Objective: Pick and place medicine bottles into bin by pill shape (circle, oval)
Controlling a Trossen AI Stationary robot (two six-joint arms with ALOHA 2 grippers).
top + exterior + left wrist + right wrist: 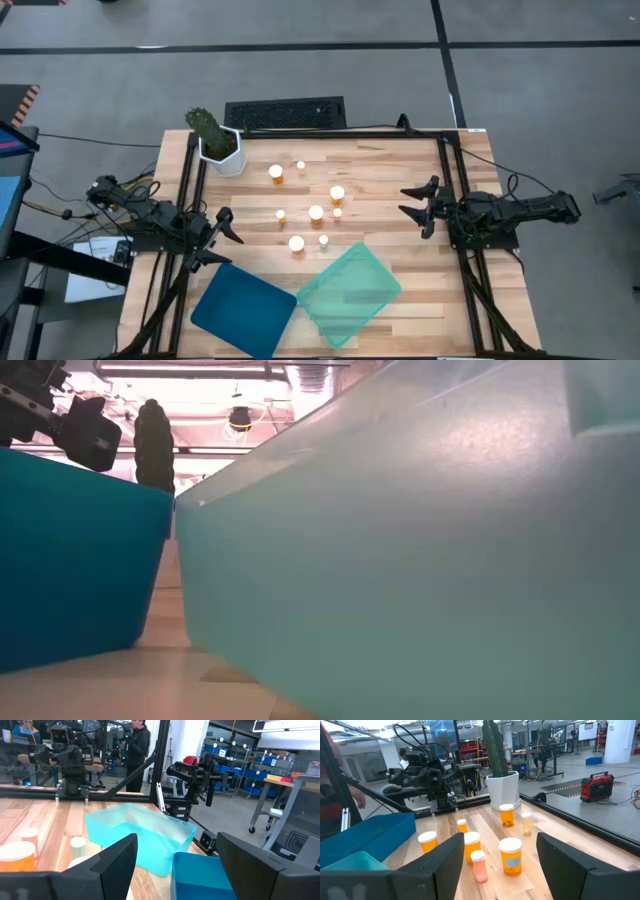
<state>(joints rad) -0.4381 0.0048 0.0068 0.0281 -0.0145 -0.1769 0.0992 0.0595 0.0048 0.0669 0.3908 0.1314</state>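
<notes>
Both the left gripper (224, 236) and right gripper (418, 205) stood open, empty. The nearest medicine bottle (337, 194), at nine o'clock from the right gripper, wanted a square, upright approach.

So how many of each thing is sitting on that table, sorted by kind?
Medicine bottles, mostly amber with white caps: 8 that show from above
Dark blue bin: 1
Light teal bin: 1
Potted cactus in a white pot: 1
Total: 11
</notes>
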